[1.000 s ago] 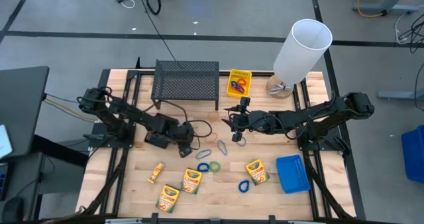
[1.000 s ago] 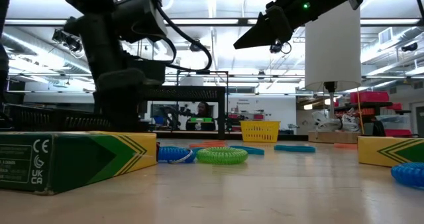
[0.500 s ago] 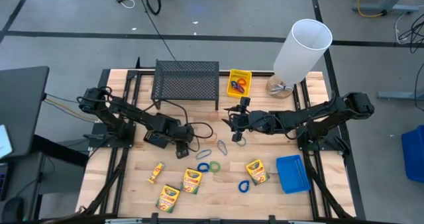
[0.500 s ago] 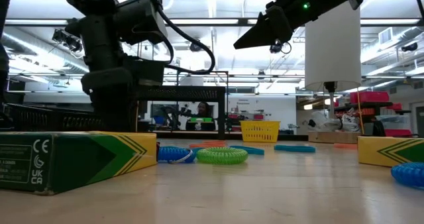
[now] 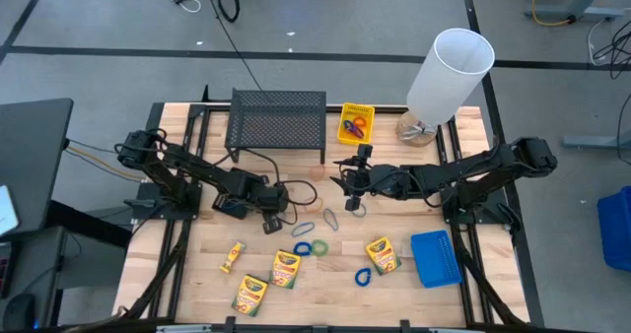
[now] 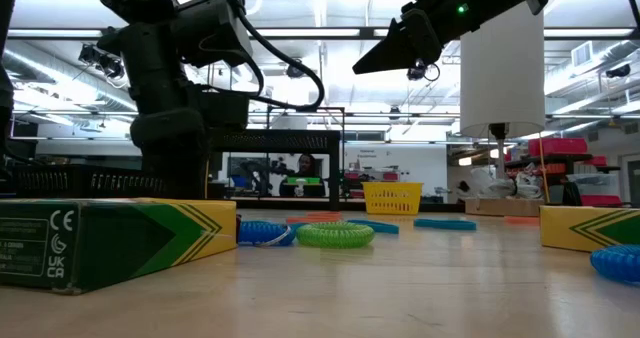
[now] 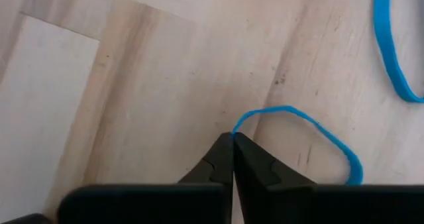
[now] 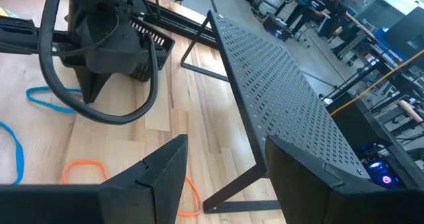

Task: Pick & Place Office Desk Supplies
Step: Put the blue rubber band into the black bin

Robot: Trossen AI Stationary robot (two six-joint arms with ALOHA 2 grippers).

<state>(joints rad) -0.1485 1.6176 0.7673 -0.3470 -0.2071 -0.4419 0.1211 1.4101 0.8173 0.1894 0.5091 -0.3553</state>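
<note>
High view: left gripper (image 5: 275, 221) is lowered to the table left of centre, beside the thin blue loop (image 5: 303, 231). Right gripper (image 5: 352, 197) is held above the middle of the table, near the grey loop (image 5: 331, 218). Crayon boxes (image 5: 286, 269) lie along the near edge, and the yellow bin (image 5: 356, 122) sits far, right of the rack (image 5: 277, 124).

Low view: left arm is seen down at the table, right arm high above it.

Left wrist view: jaws are pressed together on the blue loop's rim, pinching it. A straight, slow lift is advised so the thin band is not slipped out; the grip looks shallow.

Right wrist view: jaws are spread, nothing held; an orange loop (image 8: 83, 170) lies below.
</note>
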